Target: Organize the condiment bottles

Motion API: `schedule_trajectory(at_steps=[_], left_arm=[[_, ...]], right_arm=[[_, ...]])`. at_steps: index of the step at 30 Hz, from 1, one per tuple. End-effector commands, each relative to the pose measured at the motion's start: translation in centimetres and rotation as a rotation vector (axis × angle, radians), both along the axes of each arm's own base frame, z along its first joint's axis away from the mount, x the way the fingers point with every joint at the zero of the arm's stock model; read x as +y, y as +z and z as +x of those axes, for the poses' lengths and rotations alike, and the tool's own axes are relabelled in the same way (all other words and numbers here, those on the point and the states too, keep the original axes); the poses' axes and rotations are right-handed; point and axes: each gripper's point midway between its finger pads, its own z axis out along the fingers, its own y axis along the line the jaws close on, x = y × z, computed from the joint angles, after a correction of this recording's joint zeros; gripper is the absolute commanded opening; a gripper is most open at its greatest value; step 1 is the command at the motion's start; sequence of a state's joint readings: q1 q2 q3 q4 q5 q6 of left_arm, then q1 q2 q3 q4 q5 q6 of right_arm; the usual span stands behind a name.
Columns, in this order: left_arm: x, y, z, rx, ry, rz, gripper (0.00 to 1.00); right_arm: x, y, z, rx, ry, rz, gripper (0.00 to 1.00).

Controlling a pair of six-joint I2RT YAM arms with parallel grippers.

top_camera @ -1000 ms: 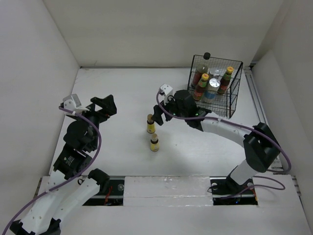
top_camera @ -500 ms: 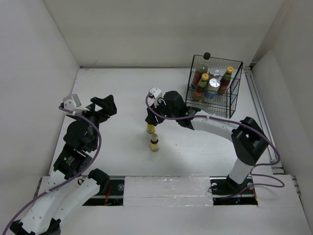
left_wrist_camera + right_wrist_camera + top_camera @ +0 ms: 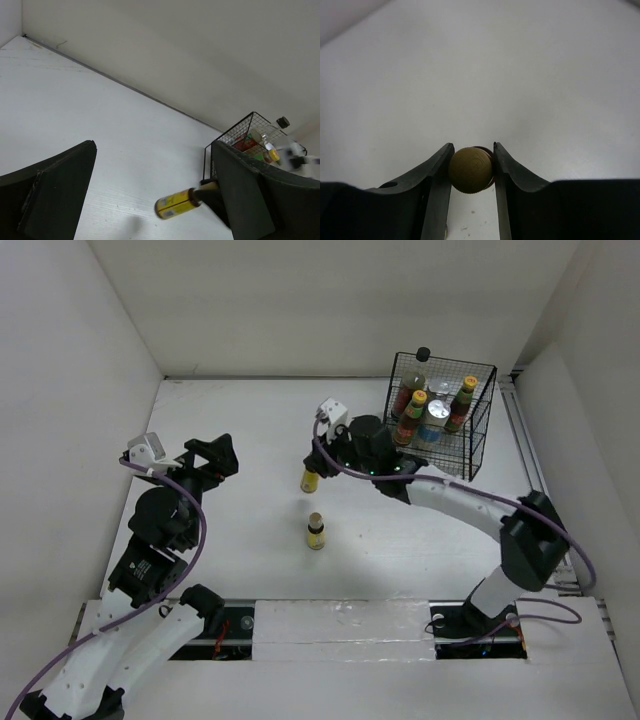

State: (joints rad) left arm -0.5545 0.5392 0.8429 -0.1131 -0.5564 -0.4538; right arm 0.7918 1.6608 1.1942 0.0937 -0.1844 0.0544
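Clamped in right gripper [image 3: 472,154]: tan cap [image 3: 471,170] of yellow bottle [image 3: 311,481], mid-table, left of basket [image 3: 482,445]. Under cap, body hidden in right wrist view; bottle hangs clear of table [image 3: 220,400]. Nearer arm bases, upright, untouched: second yellow bottle [image 3: 316,531]. Far left, well apart: left gripper [image 3: 222,455], jaws wide, empty. In basket: dark bottle [image 3: 421,365], red-sauce bottles [image 3: 411,416], one jar [image 3: 435,422] plain; other jar hard to make out behind mesh.
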Motion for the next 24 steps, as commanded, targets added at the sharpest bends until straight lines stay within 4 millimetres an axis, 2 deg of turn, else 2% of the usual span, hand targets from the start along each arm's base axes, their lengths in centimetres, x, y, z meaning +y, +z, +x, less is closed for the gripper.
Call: schedule_trajectory(at_steps=[1,2,3,4,5,6,8,10,12,13,16,17,18,19,20,24], left_arm=[[0.0,1.4,-0.2,-0.045,-0.007,-0.011,0.97],[0.0,1.4,-0.2,-0.045,-0.007,-0.011,0.97],[0.0,1.4,-0.2,-0.045,-0.007,-0.011,0.97],[0.0,1.4,-0.2,-0.045,-0.007,-0.011,0.97],[0.0,1.4,-0.2,-0.045,-0.007,-0.011,0.97],[0.0,1.4,-0.2,-0.045,-0.007,-0.011,0.97],[-0.1,1.4,-0.2,-0.045,-0.016,-0.010,0.97],[0.0,1.6,-0.4,-0.053,-0.016,-0.015,0.97],[0.0,1.6,-0.4,-0.053,-0.016,-0.015,0.97],[0.0,1.6,-0.4,-0.053,-0.016,-0.015,0.97],[0.0,1.6,-0.4,-0.053,-0.016,-0.015,0.97],[0.0,1.6,-0.4,-0.053,-0.016,-0.015,0.97],[-0.1,1.3,-0.2,-0.044,-0.016,-0.010,0.97],[-0.3,1.3,-0.2,-0.045,-0.025,-0.009,0.97],[-0.3,1.3,-0.2,-0.045,-0.025,-0.009,0.97],[-0.4,1.1,0.0,-0.035,-0.025,-0.003,0.97]], right_arm=[[-3.9,18.9,1.5,-0.366,-0.135,0.367,0.16],[-5.3,19.8,1.8,-0.389,-0.179,0.380,0.16],[-7.5,21.6,2.5,-0.428,-0.233,0.403,0.16],[-9.6,23.6,1.9,-0.467,-0.271,0.432,0.16],[-11.2,24.2,1.9,-0.484,-0.305,0.439,0.17],[-13.8,24.6,2.7,-0.502,-0.379,0.432,0.17],[-17.7,26.2,2.3,-0.546,-0.470,0.434,0.17],[-22.7,25.8,3.5,-0.549,-0.637,0.389,0.17],[-26.2,25.4,3.5,-0.546,-0.737,0.354,0.17],[-29.1,25.3,4.0,-0.554,-0.822,0.331,0.17],[-32.6,24.1,4.5,-0.535,-0.926,0.277,0.17],[-34.6,24.2,4.7,-0.541,-0.976,0.261,0.17],[-35.4,24.2,5.1,-0.543,-0.999,0.254,0.17],[-36.2,23.2,5.4,-0.517,-1.021,0.226,0.17],[-37.5,23.4,5.6,-0.516,-1.048,0.213,0.17],[-39.5,22.1,7.1,-0.472,-1.080,0.166,0.17]])
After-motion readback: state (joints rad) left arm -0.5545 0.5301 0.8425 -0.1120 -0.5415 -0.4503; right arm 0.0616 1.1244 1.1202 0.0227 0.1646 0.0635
